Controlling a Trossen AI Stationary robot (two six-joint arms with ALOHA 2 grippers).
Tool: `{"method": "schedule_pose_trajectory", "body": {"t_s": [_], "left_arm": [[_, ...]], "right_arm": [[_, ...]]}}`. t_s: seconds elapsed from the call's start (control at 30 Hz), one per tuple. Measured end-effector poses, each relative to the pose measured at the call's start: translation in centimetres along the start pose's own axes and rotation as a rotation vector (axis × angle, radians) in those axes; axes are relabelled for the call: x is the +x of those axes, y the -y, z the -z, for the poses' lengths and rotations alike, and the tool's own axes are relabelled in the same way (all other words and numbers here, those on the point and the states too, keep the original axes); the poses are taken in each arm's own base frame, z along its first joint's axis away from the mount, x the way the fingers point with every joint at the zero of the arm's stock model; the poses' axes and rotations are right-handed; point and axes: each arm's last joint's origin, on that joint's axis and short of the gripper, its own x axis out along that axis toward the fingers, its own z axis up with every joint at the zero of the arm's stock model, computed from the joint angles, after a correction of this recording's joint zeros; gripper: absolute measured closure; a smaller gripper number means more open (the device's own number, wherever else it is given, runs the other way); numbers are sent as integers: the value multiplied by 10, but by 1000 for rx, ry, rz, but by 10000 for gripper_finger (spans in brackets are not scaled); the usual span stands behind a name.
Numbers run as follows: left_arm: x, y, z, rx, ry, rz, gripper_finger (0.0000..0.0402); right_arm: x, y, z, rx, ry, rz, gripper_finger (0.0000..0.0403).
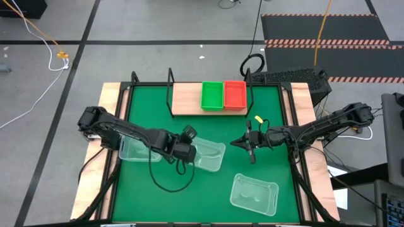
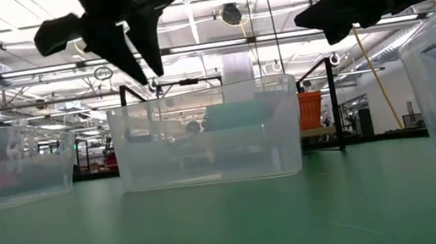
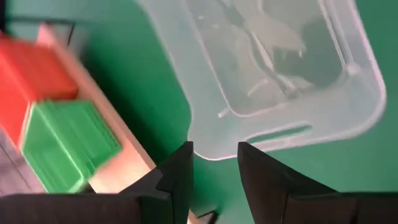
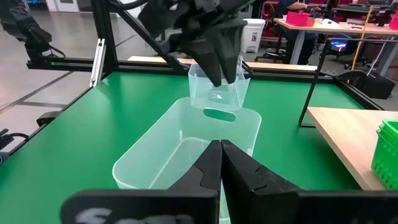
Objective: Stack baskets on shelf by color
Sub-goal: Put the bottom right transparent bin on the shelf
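Note:
The shelf (image 1: 188, 99) stands at the table's far edge, with green baskets (image 1: 213, 96) and red baskets (image 1: 235, 94) side by side on the right part of its plank. Three clear baskets rest on their bottoms on the green mat: one at the left (image 1: 134, 149), one in the middle (image 1: 209, 156), one near the front right (image 1: 254, 193). My left gripper (image 3: 214, 149) hangs open just above the middle basket's left end (image 3: 249, 138), fingers pointing steeply down, nothing between them. My right gripper (image 4: 221, 149) hovers shut to the right of that basket, pointing level at it.
The shelf's black rod frame (image 1: 169, 85) rises at its left and right ends. Pale wooden borders (image 1: 107, 126) run along the table's sides. Bare mat lies along the near edge at the left (image 1: 158, 202) and between the shelf and the clear baskets.

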Motion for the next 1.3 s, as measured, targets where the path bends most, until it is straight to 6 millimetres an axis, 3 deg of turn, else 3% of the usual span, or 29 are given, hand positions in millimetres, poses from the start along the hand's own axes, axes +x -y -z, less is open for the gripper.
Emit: {"method": "schedule_pose_trajectory", "body": {"t_s": [0.23, 0.63, 0.73, 0.9, 1.0, 1.2, 1.3], "left_arm": [[0, -2, 1, -186, -2, -3, 273], [-3, -2, -6, -335, 56, -20, 273], [-3, -1, -7, -327, 56, -20, 273], [-3, -1, -7, -314, 59, -22, 273], [-3, -2, -8, -350, 71, -37, 273], [-5, -3, -8, -577, 43, -152, 273], [-8, -2, -9, -756, 39, -252, 273]], "right_arm": [[0, 0, -1, 2, 6, 0, 403], [0, -1, -3, -35, 30, -20, 403], [4, -3, -9, -112, -78, -39, 402], [28, -10, -40, -224, -366, -31, 384], [52, -21, -51, -331, -467, -127, 358], [85, -38, -38, -549, -716, -307, 288], [95, -39, -41, -587, -733, -270, 258]]}}
